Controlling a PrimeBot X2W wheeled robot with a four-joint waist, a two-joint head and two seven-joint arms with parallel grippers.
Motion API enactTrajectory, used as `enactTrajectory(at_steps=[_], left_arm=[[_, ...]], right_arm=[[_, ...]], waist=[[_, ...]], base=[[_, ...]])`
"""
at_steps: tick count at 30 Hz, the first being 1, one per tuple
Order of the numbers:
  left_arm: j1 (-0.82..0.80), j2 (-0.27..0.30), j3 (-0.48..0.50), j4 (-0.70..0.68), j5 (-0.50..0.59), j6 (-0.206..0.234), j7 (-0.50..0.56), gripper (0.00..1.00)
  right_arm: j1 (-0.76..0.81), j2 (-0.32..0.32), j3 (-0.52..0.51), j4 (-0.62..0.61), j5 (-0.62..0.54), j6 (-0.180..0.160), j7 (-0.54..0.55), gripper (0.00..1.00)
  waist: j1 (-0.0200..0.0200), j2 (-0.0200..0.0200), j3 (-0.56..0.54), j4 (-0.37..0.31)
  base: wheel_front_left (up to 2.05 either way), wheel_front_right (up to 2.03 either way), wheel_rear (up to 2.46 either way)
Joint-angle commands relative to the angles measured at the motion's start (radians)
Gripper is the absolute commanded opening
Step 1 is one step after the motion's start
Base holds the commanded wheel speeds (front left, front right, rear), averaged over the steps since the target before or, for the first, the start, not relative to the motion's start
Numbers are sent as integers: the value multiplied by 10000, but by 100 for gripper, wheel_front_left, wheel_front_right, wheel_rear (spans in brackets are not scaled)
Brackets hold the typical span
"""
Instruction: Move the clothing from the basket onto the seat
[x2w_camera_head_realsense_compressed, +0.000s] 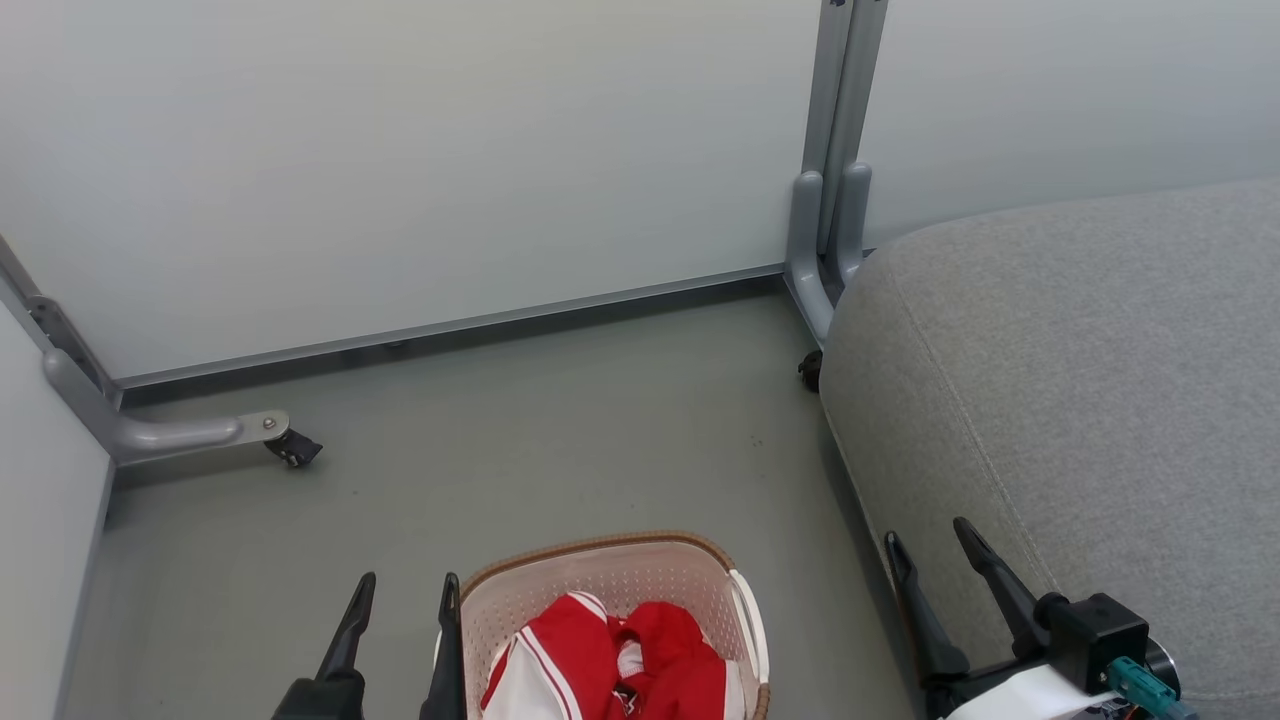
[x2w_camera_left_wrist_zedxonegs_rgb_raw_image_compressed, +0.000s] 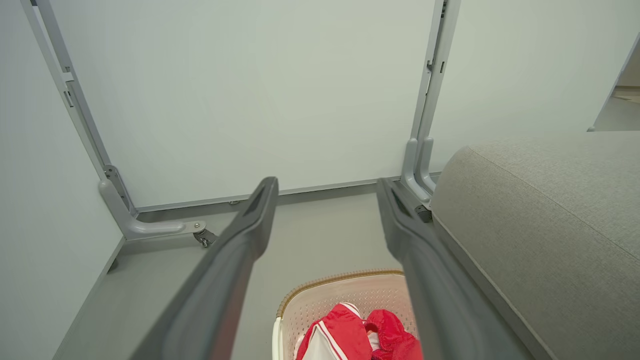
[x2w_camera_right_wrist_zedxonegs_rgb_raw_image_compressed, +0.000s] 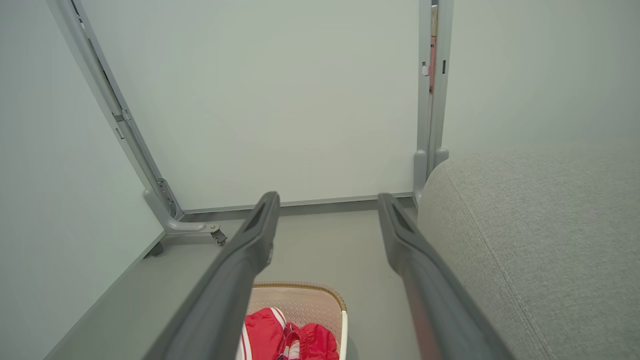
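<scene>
As I judge it, the job has not begun. All the clothing (x2w_camera_head_realsense_compressed: 620, 660) I can see lies inside the basket (x2w_camera_head_realsense_compressed: 600, 546), and the stretch of seat (x2w_camera_head_realsense_compressed: 1080, 380) that shows carries none of it. Everything is left to do: reach in, grip, lift, carry across, let go. It will likely take more than one trip, since the red heap looks like more than one garment, though I cannot tell how many.

Well to the left of the basket and beyond it, a grey metal foot (x2w_camera_head_realsense_compressed: 185, 436) with a small dark castor (x2w_camera_head_realsense_compressed: 294, 451) rests on the smooth grey-green floor (x2w_camera_head_realsense_compressed: 560, 430), below a pale matt partition (x2w_camera_head_realsense_compressed: 400, 150).

Just left of the basket, my left gripper (x2w_camera_head_realsense_compressed: 408, 590) hovers with its two long dark fingers spread and nothing between them. One finger stands close by the basket's left rim; whether it touches I cannot tell.

The basket is cream plastic. Its walls are pierced with small holes, its rounded rim is brown with a woven look, and there is a white handle on its right side. The clothing in it is crumpled: soft red fabric with white stripes and a white panel, the folds slack.

Right of the basket, across a strip of floor, my right gripper (x2w_camera_head_realsense_compressed: 928, 536) is likewise spread and empty. Further right of the basket the seat rises, a big grey cushion, coarse-woven and round-edged, with a stitched seam along its top.
</scene>
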Motion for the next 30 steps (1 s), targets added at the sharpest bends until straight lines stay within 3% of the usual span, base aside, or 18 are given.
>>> enactTrajectory(at_steps=[1,18,30], left_arm=[[163,89,-46,-63,279,40,-95,100],[420,111,-317,-174,1511,136,-417,100],[444,128,-348,-30,1492,179,-372,100]], right_arm=[[140,-59,26,-95,-237,3,-73,100],[313,-70,218,-142,-1387,2,-374,100],[357,-69,254,-28,-1287,2,-372,100]], waist=[[0,0,-15,7],[0,0,-186,35],[0,0,-242,29]], base=[[0,0,0],[0,0,0],[0,0,0]])
